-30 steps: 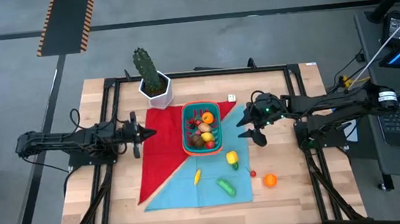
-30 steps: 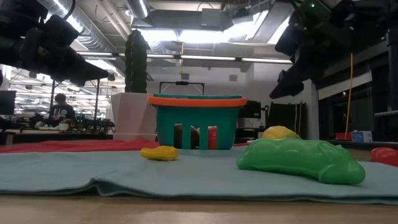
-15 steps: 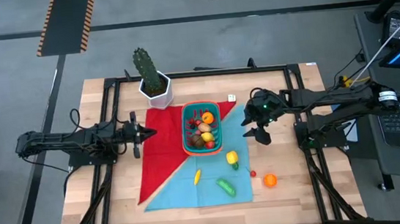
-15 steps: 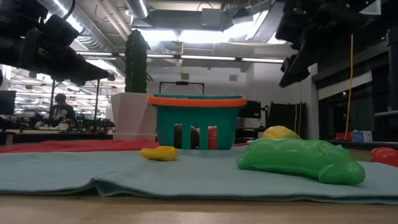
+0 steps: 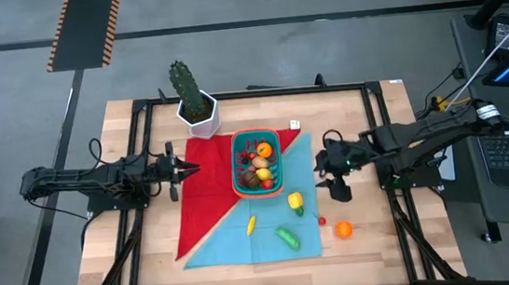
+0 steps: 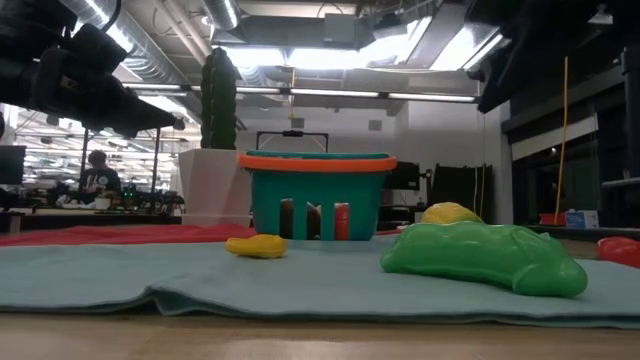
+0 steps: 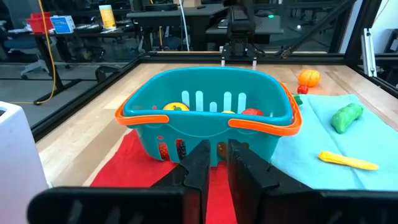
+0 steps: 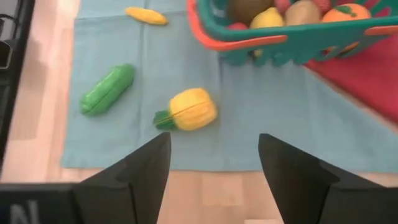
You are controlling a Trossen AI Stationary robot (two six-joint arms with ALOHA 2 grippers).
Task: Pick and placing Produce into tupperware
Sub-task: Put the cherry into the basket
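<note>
**Right hand hovering open by the loose produce, left hand parked**

The right hand [image 5: 336, 178] is hovering above the wooden surface [image 5: 134, 257], just right of the blue cloth [image 5: 272, 223], fingers [image 8: 292, 171] spread wide and holding nothing. The yellow toy pepper with a green stem [image 8: 188, 110] is lying on the cloth ahead of it, the green toy cucumber [image 8: 107, 89] and small yellow toy banana [image 8: 146, 15] farther off. An orange toy fruit [image 5: 344, 230] is sitting on bare wood, apart from the cloth.

The teal plastic tupperware with an orange-red rim [image 5: 274, 139] is sitting mid-surface where the red cloth [image 5: 201, 190] meets the blue, already holding several pieces.

The left hand [image 5: 176, 170] is waiting left of the container, fingers [image 7: 196, 171] nearly closed, empty.

The green cactus in a white pot [image 5: 193, 100] is standing behind.
</note>
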